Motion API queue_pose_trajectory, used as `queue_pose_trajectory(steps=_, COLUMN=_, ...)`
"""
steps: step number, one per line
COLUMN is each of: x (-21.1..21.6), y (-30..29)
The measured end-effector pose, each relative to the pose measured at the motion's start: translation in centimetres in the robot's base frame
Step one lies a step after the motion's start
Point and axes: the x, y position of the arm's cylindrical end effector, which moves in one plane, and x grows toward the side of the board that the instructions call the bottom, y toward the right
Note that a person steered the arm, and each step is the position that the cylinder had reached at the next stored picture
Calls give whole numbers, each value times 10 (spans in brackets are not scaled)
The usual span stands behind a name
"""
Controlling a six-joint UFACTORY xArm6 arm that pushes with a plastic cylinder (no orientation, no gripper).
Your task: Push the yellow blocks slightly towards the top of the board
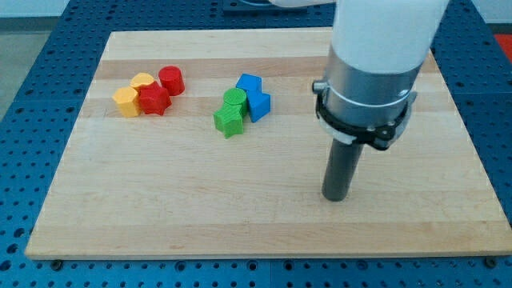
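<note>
Two yellow blocks sit at the board's upper left: one (126,101) at the cluster's left end, another (142,81) just above and right of it. They touch a red star-like block (154,100) and a red cylinder (171,80). My tip (336,197) rests on the board at the view's right, far from the yellow blocks, below and right of the green and blue blocks.
A green star-like block (229,120) and a green cylinder (235,100) sit mid-board, touching two blue blocks (250,83) (259,105). The wooden board (160,208) lies on a blue perforated table (32,48). The arm's white and grey body (376,56) hangs over the board's upper right.
</note>
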Motion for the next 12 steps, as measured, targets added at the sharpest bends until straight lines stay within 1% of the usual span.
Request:
queue_pose_trajectory(steps=1, x=17, y=-57)
queue_pose_trajectory(steps=2, x=19, y=-108)
queue_pose_trajectory(steps=3, x=18, y=-177)
queue_pose_trajectory(steps=4, x=-2, y=-241)
queue_pose_trajectory(steps=5, x=-43, y=-265)
queue_pose_trajectory(steps=6, x=-59, y=-307)
queue_pose_trajectory(steps=7, x=-83, y=-333)
queue_pose_trajectory(steps=8, x=-114, y=-340)
queue_pose_trajectory(steps=10, x=-127, y=-332)
queue_pose_trajectory(steps=12, x=-156, y=-329)
